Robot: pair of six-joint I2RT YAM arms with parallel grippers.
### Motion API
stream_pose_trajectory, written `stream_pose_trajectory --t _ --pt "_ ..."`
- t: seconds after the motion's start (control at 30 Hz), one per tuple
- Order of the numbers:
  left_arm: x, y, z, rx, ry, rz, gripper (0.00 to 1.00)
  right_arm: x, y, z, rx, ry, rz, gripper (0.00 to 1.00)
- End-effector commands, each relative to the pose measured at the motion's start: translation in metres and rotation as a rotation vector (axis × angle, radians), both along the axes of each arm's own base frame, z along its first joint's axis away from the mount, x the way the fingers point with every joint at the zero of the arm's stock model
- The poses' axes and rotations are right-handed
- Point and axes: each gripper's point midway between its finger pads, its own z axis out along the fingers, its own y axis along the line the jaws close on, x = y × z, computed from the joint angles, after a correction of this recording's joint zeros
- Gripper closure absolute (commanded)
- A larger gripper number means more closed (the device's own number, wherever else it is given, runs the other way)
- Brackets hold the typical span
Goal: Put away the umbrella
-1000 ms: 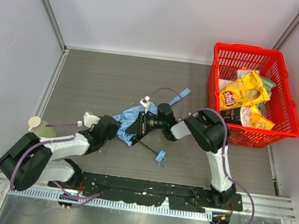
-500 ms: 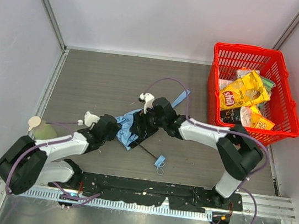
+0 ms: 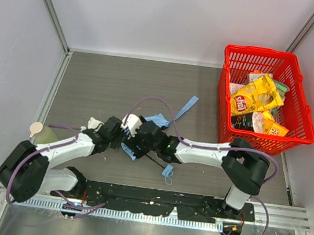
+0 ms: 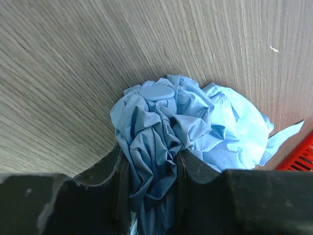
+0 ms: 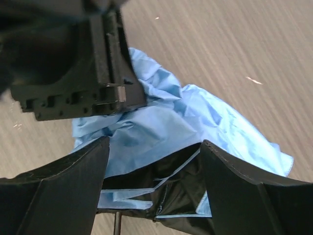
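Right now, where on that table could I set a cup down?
The bare table between the back wall and the umbrella, left of the red basket. Crowded around the umbrella, toward the near edge.

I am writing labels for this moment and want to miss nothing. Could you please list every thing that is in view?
umbrella: one, light blue, crumpled at the table's middle
basket: one, red, right rear of the table
snack bags: several, top one yellow, inside the basket
pale round object: one, beige-green, left table edge; unclear what it is
table: one, grey wood grain
left end effector: one, black, shut on the umbrella fabric
right end effector: one, black, open, fabric between its fingers
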Motion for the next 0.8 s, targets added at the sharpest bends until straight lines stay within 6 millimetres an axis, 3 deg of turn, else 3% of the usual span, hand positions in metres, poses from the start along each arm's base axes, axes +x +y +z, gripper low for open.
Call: stream_pose_trajectory --t 0.0,0.03,0.1,0.17,0.47,0.6,0.77 --pt "-0.013 0.001 -0.005 0.043 0.095 -0.019 1.00 -0.019 0.013 -0.031 -0.139 -0.123 0.054 0.21" --pt "-0.013 -0.001 -0.005 0.038 0.101 -0.022 1.00 -0.018 0.010 -0.044 -0.172 -0.134 0.024 0.21" --pt "-0.013 -0.003 -0.007 0.035 0.114 -0.027 1.00 -0.023 0.006 -0.047 -0.150 -0.185 -0.007 0.22" --pt "-0.013 -0.004 -0.011 0.031 0.115 -0.031 1.00 -0.036 0.006 -0.034 -0.034 -0.148 -0.011 0.21" --pt "-0.013 0.016 -0.004 0.056 -0.008 0.002 1.00 -0.027 -0.015 0.004 0.214 -0.101 -0.022 0.19" --pt "-0.014 0.018 -0.003 0.058 0.008 0.017 1.00 -0.032 0.001 0.020 0.259 -0.120 0.064 0.18" --pt "-0.014 0.008 -0.002 0.021 0.049 0.016 1.00 -0.034 0.020 0.009 0.195 -0.146 0.122 0.18"
